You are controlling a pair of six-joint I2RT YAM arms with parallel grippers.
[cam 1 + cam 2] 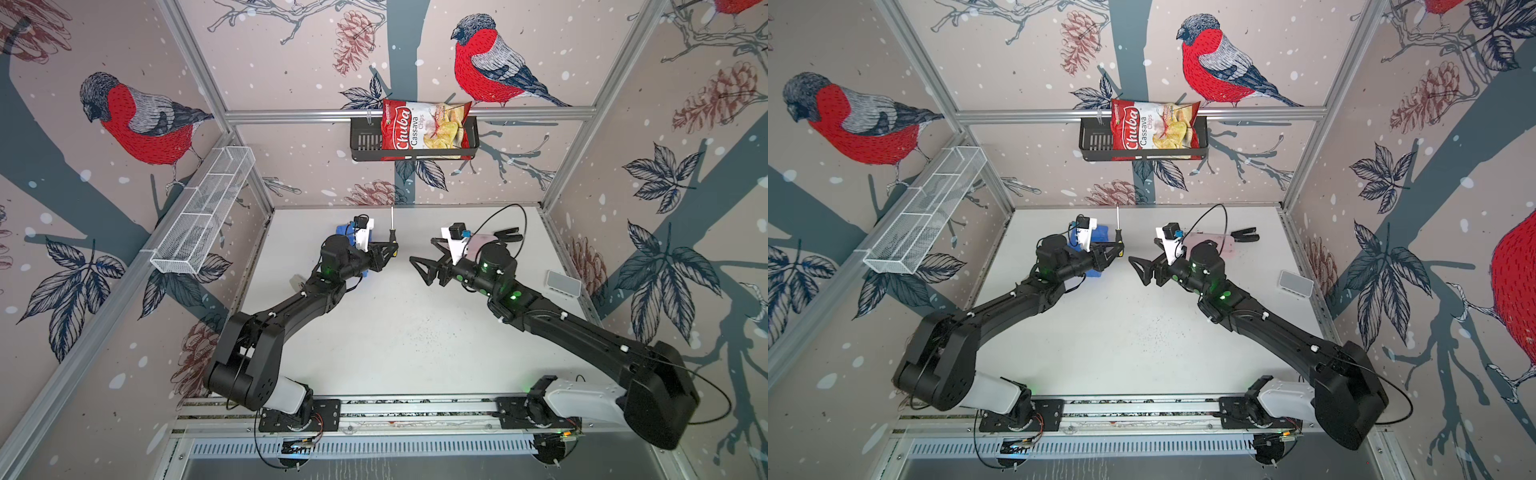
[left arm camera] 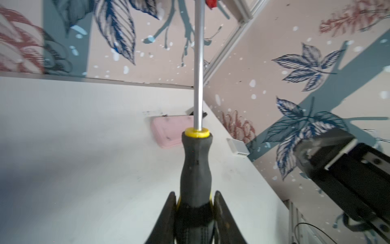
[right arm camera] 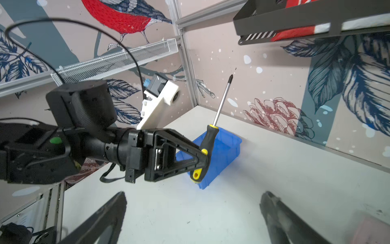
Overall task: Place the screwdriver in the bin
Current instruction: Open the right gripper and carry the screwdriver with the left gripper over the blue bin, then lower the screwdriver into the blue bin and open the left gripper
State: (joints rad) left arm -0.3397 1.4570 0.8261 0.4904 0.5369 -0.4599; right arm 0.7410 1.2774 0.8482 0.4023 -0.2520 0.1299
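The small screwdriver (image 3: 209, 138) has a black handle, yellow at both ends, and a silver metal shaft. The shallow rectangular plastic bin (image 3: 228, 152) is bright blue. The flat tray (image 2: 166, 133) is pale pink. The papered walls (image 1: 291, 83) are beige, with red-breasted grey birds, dark blue leaves and white dots.

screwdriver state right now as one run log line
left end effector: shut on screwdriver handle | right end effector: open, empty | screwdriver: held off the table, shaft up | bin: no screwdriver yet
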